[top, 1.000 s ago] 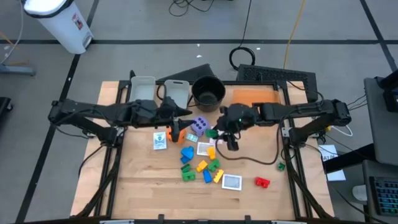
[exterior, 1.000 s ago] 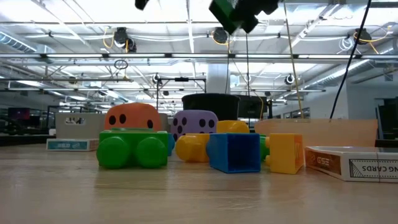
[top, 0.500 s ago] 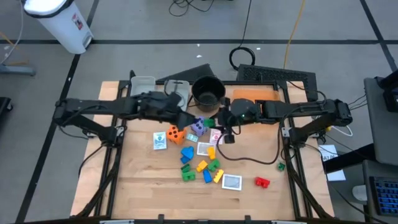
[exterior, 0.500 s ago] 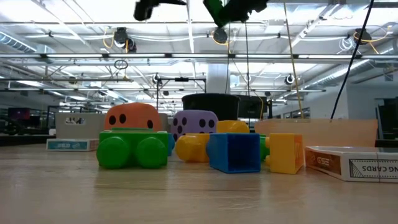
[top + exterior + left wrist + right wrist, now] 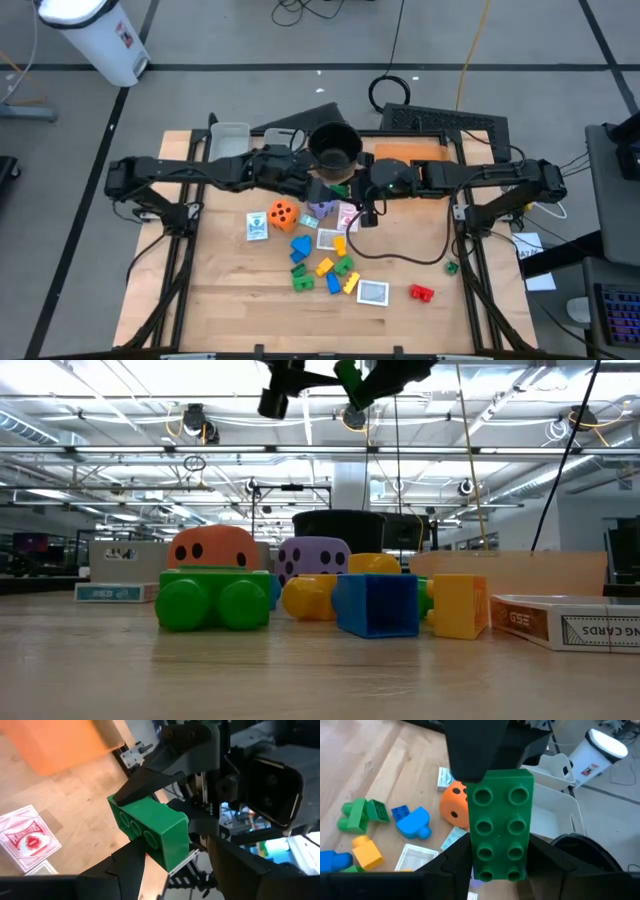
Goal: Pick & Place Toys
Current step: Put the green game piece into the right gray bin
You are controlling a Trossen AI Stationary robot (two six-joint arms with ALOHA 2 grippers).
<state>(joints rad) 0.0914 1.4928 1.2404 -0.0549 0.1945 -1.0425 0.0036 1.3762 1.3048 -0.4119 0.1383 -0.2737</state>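
The left arm has swung across the table (image 5: 220, 300). A second ago its pincer (image 5: 318, 184) hung over the orange die (image 5: 284, 213); now it is up in the air in front of the pot (image 5: 335, 131), meeting the right pincer (image 5: 350, 192) almost nose to nose. The right arm has also drawn back a little from the toy pile toward the pot.

The right pincer is clamped on 1 green block (image 5: 501, 830), gripping it by its long sides and carrying it well above the table. The low view shows the block (image 5: 348, 378) high over the 2 dice. The left pincer stands about half open, and its own camera shows its 2 fingers on either side of the near end of the block (image 5: 150, 832) (whether they touch the plastic yet cannot be made out).

This reads as a hand-over in mid-air rather than a straight drop. The block looks set to pass from right to left, probably to reach the bins (image 5: 230, 135) on the left arm's side. Next, the left pincer needs to close firmly before the right one lets go. The other toys lie untouched on the table, so most of the sorting is not yet done.
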